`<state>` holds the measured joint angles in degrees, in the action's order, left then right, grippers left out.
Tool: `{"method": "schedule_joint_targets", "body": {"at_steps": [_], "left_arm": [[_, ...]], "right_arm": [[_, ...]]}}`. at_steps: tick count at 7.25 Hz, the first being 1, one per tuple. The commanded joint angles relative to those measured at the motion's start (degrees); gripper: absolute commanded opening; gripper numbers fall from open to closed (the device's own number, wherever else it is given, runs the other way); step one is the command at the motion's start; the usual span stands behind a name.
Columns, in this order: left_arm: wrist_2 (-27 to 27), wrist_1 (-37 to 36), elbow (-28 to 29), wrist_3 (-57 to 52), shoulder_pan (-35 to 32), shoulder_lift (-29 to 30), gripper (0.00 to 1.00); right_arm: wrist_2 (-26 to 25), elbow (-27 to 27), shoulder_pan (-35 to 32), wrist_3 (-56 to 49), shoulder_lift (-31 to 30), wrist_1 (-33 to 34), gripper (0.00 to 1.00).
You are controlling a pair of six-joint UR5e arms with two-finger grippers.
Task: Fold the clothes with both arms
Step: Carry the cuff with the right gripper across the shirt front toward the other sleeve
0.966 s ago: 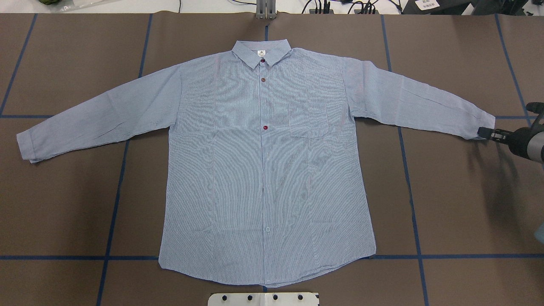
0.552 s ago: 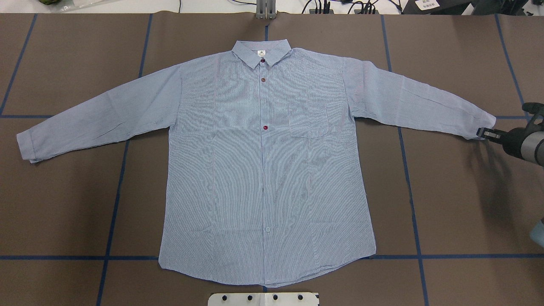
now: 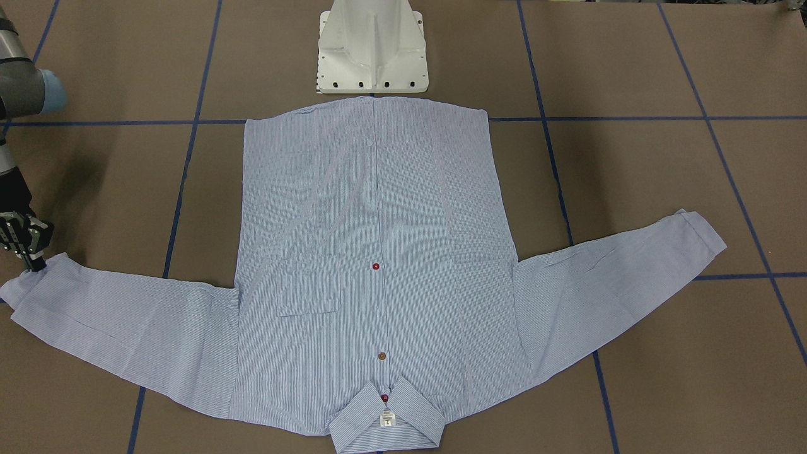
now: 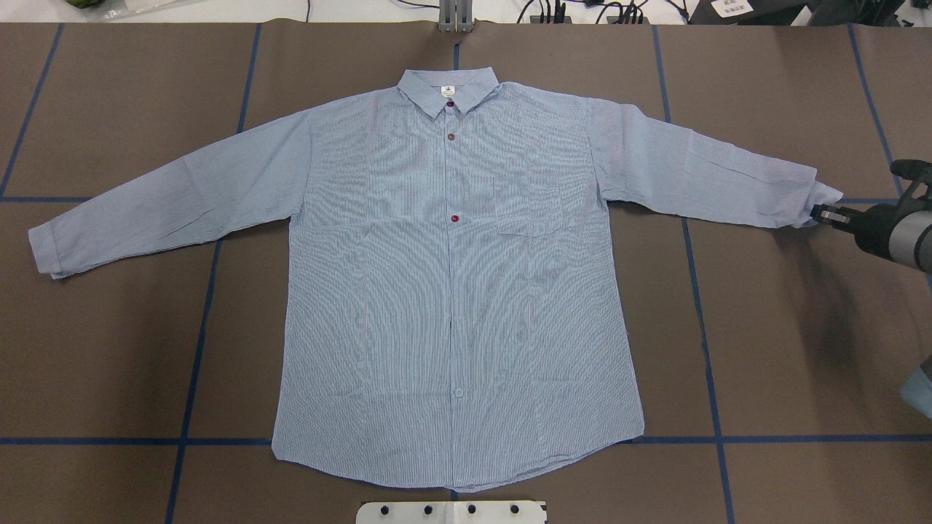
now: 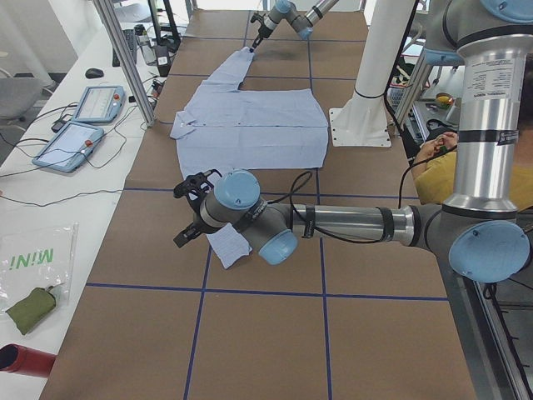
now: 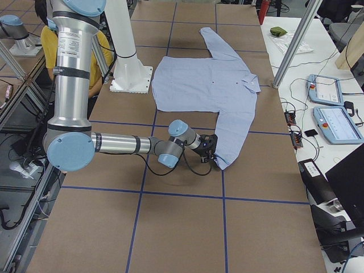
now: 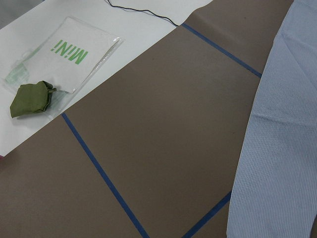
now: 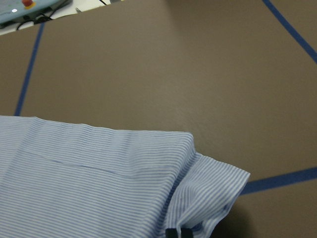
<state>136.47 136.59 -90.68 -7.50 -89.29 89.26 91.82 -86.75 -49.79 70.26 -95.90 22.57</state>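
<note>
The light blue striped shirt [image 4: 451, 291] lies flat and face up on the brown table, collar at the far side and both sleeves spread out. My right gripper [image 4: 817, 214] is shut on the right sleeve's cuff [image 8: 208, 188], which is bunched and slightly raised. The right wrist view shows the fingertips [image 8: 172, 233] pinched together in the cloth. My left gripper [image 5: 190, 212] hovers wide open, high above the table, and appears only in the exterior left view. In the left wrist view the left sleeve [image 7: 282, 148] runs down the right edge.
The white pedestal base [image 3: 372, 50] stands just behind the shirt's hem. Blue tape lines [image 4: 196, 327] grid the table. A green pouch [image 7: 29, 99] and a clear bag sit on the white bench past the left end, and tablets [image 5: 83, 125] lie there too. A person in yellow [image 6: 96, 51] sits behind the robot.
The right gripper has shifted toward the far side and slightly inward, dragging the right cuff with it. The cuff, flat before, is now crumpled and lifted.
</note>
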Motion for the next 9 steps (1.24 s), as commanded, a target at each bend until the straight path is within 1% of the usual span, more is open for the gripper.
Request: {"method": "schedule_joint_targets", "body": {"at_steps": [1,2,3,4,5,6,7,8,9], "left_arm": [[-0.1,1.7,0.9,0.1,0.0,-0.1,1.00],[-0.1,1.7,0.9,0.1,0.0,-0.1,1.00],[-0.1,1.7,0.8,0.1,0.0,-0.1,1.00],[0.0,1.7,0.7,0.1,0.0,-0.1,1.00],[0.0,1.7,0.7,0.1,0.0,-0.1,1.00],[0.0,1.7,0.8,0.1,0.0,-0.1,1.00],[0.0,1.7,0.8,0.1,0.0,-0.1,1.00],[0.0,1.8,0.8,0.1,0.0,-0.2,1.00],[0.0,1.8,0.7,0.1,0.0,-0.2,1.00]], "right_arm": [[-0.5,-6.0,-0.7,-4.7,3.1,0.0,0.00],[-0.5,-5.4,-0.7,-4.7,9.6,0.0,0.00],[-0.7,-4.0,1.4,-4.2,17.0,0.0,0.00],[-2.2,-2.5,3.7,-3.7,23.6,0.1,0.00],[-7.2,-2.2,7.0,-3.5,26.5,0.8,0.00],[-12.5,0.6,9.9,-3.5,31.0,0.9,0.00],[-16.3,4.1,12.8,-3.5,35.5,1.2,0.00],[-20.3,7.3,15.9,-3.6,40.8,5.6,0.00],[-23.8,9.0,19.0,-3.6,44.7,10.8,0.00]]}}
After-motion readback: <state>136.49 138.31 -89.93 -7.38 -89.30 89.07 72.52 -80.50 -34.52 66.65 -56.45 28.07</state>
